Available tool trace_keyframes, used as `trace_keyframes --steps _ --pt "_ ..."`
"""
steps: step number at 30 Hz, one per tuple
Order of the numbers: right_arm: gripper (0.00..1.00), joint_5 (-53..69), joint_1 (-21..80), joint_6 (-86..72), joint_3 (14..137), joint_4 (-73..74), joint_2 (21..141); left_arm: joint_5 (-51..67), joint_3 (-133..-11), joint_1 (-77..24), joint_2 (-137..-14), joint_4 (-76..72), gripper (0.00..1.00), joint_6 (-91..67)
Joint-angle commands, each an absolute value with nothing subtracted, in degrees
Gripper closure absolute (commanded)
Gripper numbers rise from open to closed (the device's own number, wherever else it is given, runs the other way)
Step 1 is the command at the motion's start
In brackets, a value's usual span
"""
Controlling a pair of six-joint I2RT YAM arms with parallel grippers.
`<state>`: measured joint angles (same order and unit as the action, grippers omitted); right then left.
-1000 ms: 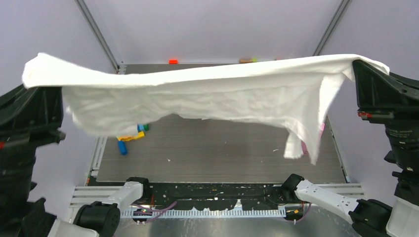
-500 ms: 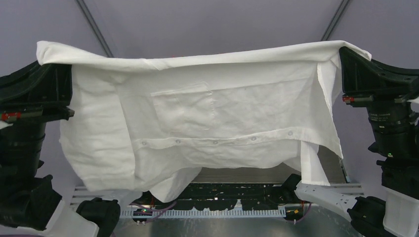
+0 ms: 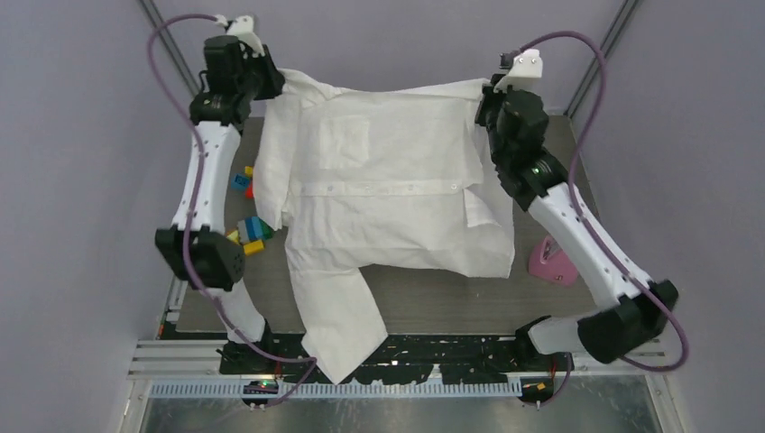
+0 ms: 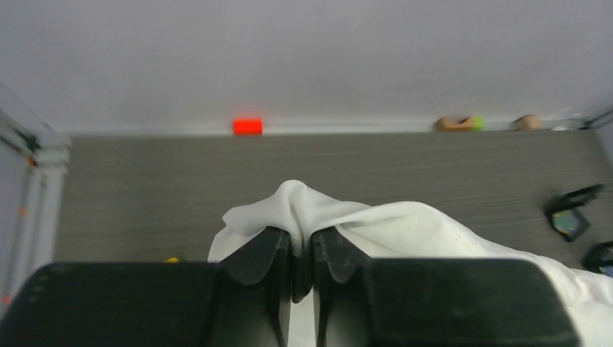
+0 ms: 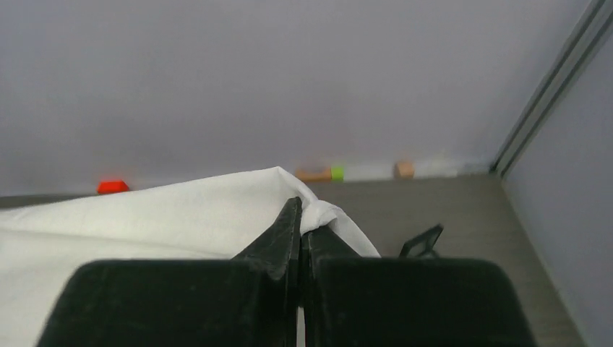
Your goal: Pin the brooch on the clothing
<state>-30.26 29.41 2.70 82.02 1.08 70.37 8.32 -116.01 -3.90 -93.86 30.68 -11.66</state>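
The white shirt hangs spread over the grey table, front up, with its chest pocket and button placket showing; one sleeve hangs over the near edge. My left gripper is shut on the shirt's far left corner, whose fabric bunches between the fingers in the left wrist view. My right gripper is shut on the far right corner, also seen in the right wrist view. A small pink object, possibly the brooch, lies on the table right of the shirt.
Several coloured blocks lie left of the shirt, some partly under it. A red block and tan and green pieces sit along the far wall. A small black frame stands at the far right.
Both arms have swung the shirt from high in the air down and away. It now hangs spread over the table, with both grippers at the far edge still holding its corners.
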Motion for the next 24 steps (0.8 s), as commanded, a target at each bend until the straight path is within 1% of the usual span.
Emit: trace_keyframes --steps 1,2,3,4,5,6,7,8,11,13,16,19,22,24 --pt "0.92 -18.85 16.76 -16.11 81.75 2.95 86.54 10.63 -125.58 -0.33 -115.27 37.29 0.68 -12.85" --pt "0.72 -17.03 14.65 -18.14 84.29 3.72 89.37 13.0 -130.94 -0.27 -121.21 40.64 0.54 -13.0" --pt "0.59 -13.9 13.78 -19.04 85.91 5.85 95.38 14.85 -137.35 -0.26 -126.66 44.53 0.4 -12.9" --pt "0.3 -12.62 12.39 -20.45 89.18 7.14 98.36 16.22 -142.75 -0.26 -131.29 48.58 0.32 -12.96" --pt "0.26 -10.36 11.78 -21.12 90.73 9.83 103.36 17.05 -146.96 -0.26 -134.57 51.24 0.27 -13.27" --pt "0.17 -9.31 10.79 -22.24 93.35 10.98 105.6 17.39 -148.51 -0.26 -136.26 52.95 0.23 -13.53" --pt "0.13 -7.14 10.36 -22.68 94.31 12.94 109.0 17.84 -146.8 -0.26 -136.23 52.87 0.22 -13.66" --pt "0.09 -5.65 9.62 -23.34 95.36 14.2 110.77 18.08 -141.99 -0.26 -133.59 50.56 0.2 -13.82" --pt "0.07 -4.58 9.41 -23.07 93.64 15.08 110.45 17.53 -121.34 -0.26 -122.44 37.23 0.12 -15.62" --pt "0.07 -4.04 9.41 -22.64 91.07 15.98 107.22 15.7 -109.97 -0.26 -115.5 30.23 0.09 -16.91" --pt "0.06 -3.7 9.4 -23.28 85.83 17.94 102.24 10.97 -99.54 -0.26 -108.1 29.78 0.09 -18.08" --pt "0.06 -3.18 9.4 -25.31 76.61 18.27 93.89 3.97 -87.96 -0.26 -100.66 27.84 0.09 -18.26" --pt "0.08 -1.51 9.4 -26.77 70.32 18.48 87.46 1.51 -80.81 -0.26 -96.74 27.19 0.09 -17.07" --pt "0.12 0.17 9.4 -27.0 66.97 19.35 83.51 0.59 -77.77 -0.26 -95.85 27.84 0.11 -16.21"
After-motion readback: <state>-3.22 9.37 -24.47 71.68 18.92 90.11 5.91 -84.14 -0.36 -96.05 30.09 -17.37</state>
